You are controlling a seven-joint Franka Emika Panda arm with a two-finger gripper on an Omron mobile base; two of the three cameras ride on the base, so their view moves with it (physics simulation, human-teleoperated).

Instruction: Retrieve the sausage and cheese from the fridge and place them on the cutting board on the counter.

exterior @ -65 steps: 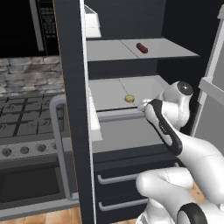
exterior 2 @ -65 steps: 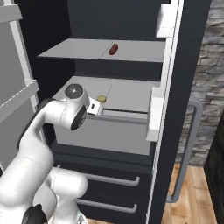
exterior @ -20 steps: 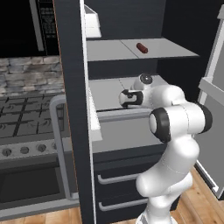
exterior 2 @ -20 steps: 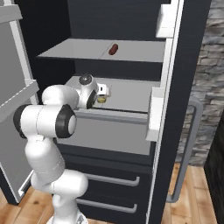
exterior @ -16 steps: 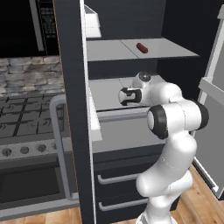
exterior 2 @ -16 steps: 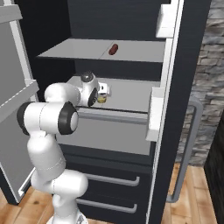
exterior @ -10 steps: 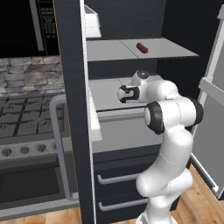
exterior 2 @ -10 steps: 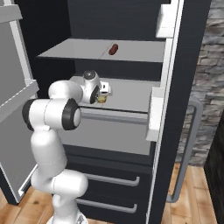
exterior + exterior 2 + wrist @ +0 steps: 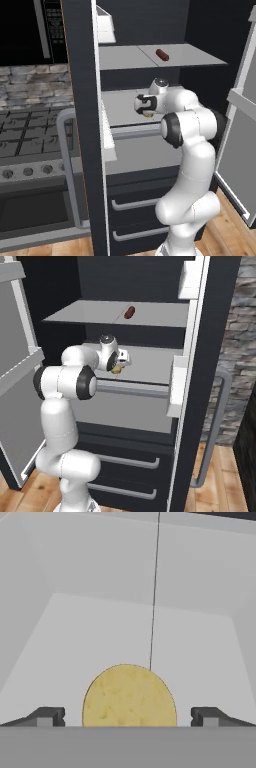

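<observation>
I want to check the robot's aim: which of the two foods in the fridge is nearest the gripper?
The cheese, the pale yellow round lump on the middle shelf, between the open gripper's fingertips. The dark red sausage lies one shelf higher.

Fridge (image 9: 80, 125): doors swung wide, one to each side, shelves inside, drawers below them.
Upper shelf (image 9: 90, 313): carries the sausage (image 9: 130, 311), lying about midway from front to back, above and well apart from the arm's hand.
Middle shelf (image 9: 150, 363): carries the cheese (image 9: 129, 696), sitting near the front edge.
Gripper (image 9: 128, 716): reaches in over the middle shelf, right at the cheese.
Fingers (image 9: 47, 716): one on each side of the cheese, a gap on both sides, not touching it.
Stove (image 9: 30, 145): stands left of the fridge, just beside the left door.
Drawers (image 9: 125, 466): stacked under the shelves, behind the arm's base.
</observation>
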